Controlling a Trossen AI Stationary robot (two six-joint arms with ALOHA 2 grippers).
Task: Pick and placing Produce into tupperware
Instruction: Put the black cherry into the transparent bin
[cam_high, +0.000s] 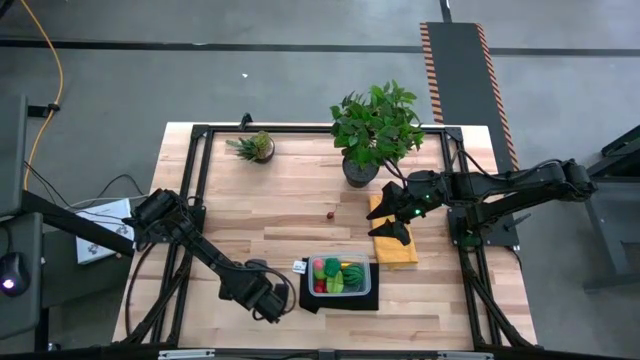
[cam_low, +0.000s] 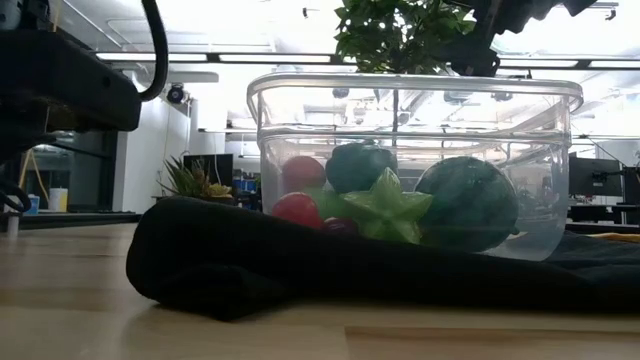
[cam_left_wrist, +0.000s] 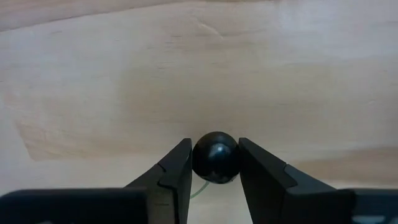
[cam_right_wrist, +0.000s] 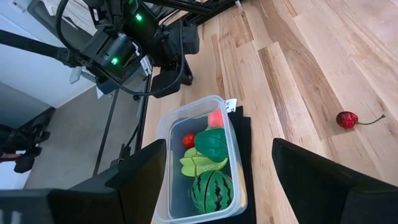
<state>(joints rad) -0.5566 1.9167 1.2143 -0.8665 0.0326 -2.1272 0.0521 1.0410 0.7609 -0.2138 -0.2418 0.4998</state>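
The clear tupperware stands on a black mat near the table's front. It holds several produce pieces: a striped green melon, a green star-shaped piece and red ones. My left gripper, just left of the mat, points down and is shut on a small dark round berry. A red piece with a stem lies on the bare wood mid-table. My right gripper hangs open above a yellow cloth. My left gripper pinches the dark berry by its two opposite sides between its two fingers. The fingers come from above and point down at the table. A thin green stem shows under the berry. Whether the berry rests on the wood I cannot tell.
A large leafy potted plant stands at the far edge, with a small spiky one to its left. A black frame runs around the wooden table. Bare wood lies between the tupperware and the plants.
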